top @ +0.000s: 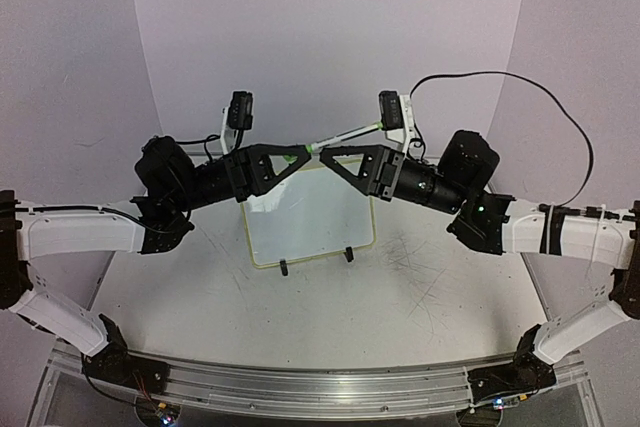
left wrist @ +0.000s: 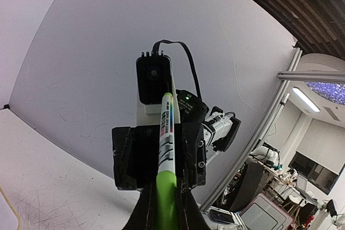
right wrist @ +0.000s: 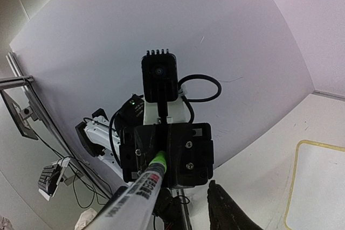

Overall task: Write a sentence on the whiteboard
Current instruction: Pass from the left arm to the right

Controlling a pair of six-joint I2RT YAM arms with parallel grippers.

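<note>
Figure: both arms meet above the whiteboard (top: 310, 237), lying flat mid-tabletop (top: 430, 287). Left pincer (top: 302, 153) is clamped on the marker (top: 350, 133) at its green cap (left wrist: 166, 192); right pincer (top: 323, 156) is open by the barrel. We read 0 words on the board's visible part, so we judge all writing remains.

Bright, even light; wrist views bend at edges.

The left arm (top: 80, 235) and right arm (top: 575, 232) have white link shells, black joint housings with green lights, black finned wrist cameras (top: 239, 107), and looping black cables (top: 545, 92).
</note>
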